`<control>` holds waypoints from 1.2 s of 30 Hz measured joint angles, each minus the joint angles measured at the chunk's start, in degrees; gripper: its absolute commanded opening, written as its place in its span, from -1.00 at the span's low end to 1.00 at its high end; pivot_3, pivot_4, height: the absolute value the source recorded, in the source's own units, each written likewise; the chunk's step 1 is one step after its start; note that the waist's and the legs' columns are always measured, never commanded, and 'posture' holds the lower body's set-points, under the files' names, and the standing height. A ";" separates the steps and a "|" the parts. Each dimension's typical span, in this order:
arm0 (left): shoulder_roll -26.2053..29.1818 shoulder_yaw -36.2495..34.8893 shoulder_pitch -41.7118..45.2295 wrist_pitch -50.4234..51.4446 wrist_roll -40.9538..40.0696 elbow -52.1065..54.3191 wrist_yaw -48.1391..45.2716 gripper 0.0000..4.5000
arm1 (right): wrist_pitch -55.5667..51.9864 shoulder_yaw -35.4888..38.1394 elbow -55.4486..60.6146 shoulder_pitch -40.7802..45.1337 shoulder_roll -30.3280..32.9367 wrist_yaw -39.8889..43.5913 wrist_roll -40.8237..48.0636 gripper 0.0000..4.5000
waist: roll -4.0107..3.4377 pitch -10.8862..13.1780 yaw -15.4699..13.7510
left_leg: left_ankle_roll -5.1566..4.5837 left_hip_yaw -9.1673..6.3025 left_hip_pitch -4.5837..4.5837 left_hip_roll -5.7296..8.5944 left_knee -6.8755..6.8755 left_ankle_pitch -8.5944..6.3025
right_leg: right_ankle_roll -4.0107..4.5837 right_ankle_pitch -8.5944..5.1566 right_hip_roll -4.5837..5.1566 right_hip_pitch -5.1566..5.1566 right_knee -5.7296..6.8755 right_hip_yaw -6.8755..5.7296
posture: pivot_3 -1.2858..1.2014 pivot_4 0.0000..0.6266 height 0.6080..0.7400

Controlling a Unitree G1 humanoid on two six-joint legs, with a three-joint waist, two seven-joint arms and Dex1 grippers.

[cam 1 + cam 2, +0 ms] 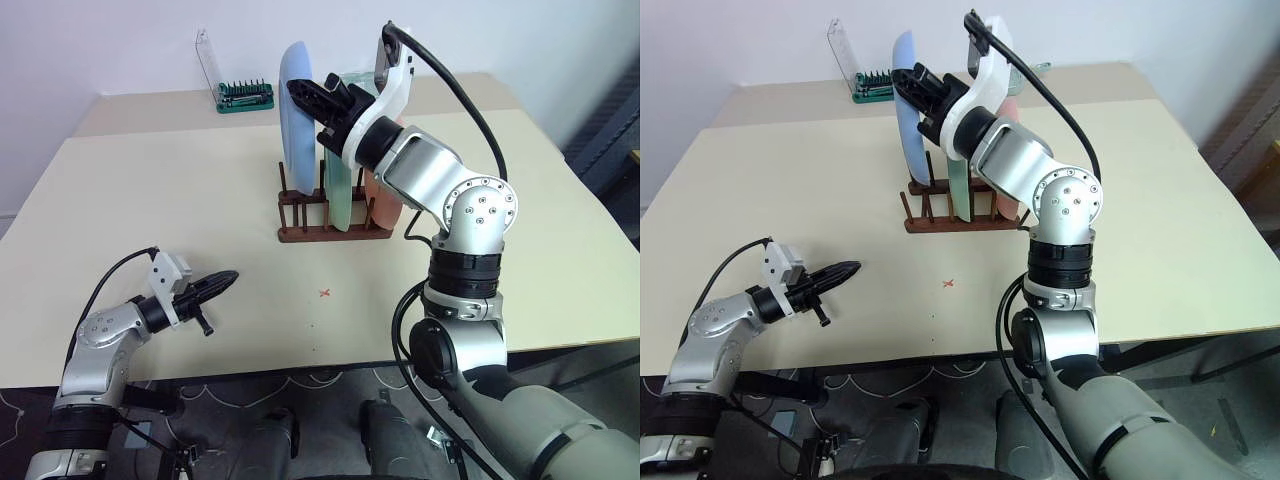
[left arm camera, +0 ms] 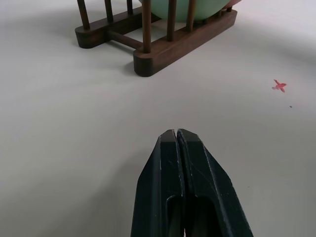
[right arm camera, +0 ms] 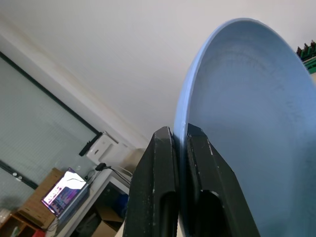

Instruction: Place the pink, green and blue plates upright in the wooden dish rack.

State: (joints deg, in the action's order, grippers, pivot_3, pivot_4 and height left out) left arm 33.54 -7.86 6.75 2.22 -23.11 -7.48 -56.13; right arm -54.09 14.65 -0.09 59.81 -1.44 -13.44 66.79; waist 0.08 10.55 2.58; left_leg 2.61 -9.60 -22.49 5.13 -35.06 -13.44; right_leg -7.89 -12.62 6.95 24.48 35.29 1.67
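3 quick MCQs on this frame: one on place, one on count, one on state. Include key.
1. Where does the green bit holder sit?
A. at the table's far edge, behind the wooden dish rack
B. beside the left gripper
C. inside the rack

2. How many plates stand in the rack?
A. one
B. two
C. three

3. What is the right gripper doing?
A. hanging open
B. shut on the blue plate
C. shut on the pink plate

Key: 1 A, it lies by the wall past the rack. 2 B, green plate and pink. 3 B, the rim sits between its fingers.
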 measured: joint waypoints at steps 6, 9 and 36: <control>0.02 0.03 0.93 2.25 -0.01 2.47 0.87 -1.00 | 0.00 0.16 0.11 0.00 -2.19 -2.77 1.89 -1.00 | 0.00 0.00 0.05 | 0.00 0.00 0.00 -0.01 0.00 0.00 | 0.00 0.00 -0.01 0.01 0.00 0.00 | 0.03 -0.52 1.00; 0.04 0.05 0.96 3.26 -0.01 3.44 1.28 -1.00 | 0.01 0.16 0.13 -0.01 -2.87 -4.25 2.21 -1.00 | 0.00 0.00 0.03 | 0.00 0.00 0.00 -0.01 0.00 0.00 | 0.01 0.00 -0.01 0.01 0.00 0.00 | 0.03 -0.52 1.00; 0.07 0.20 1.27 7.46 0.00 7.67 3.84 -1.00 | 1.16 0.11 -1.43 -1.50 -4.35 -11.55 1.62 0.99 | 0.00 0.00 0.05 | 0.00 0.00 0.00 -0.01 0.01 0.00 | 0.01 0.00 -0.04 0.01 0.00 0.00 | 0.03 -0.52 1.00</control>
State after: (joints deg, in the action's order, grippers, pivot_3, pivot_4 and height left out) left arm 33.60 -7.67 8.01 9.68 -23.12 0.19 -52.28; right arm -52.93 14.76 -1.52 58.31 -5.78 -24.99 68.41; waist 0.08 10.56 2.63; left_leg 2.61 -9.60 -22.49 5.12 -35.05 -13.44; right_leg -7.88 -12.62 6.91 24.49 35.29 1.68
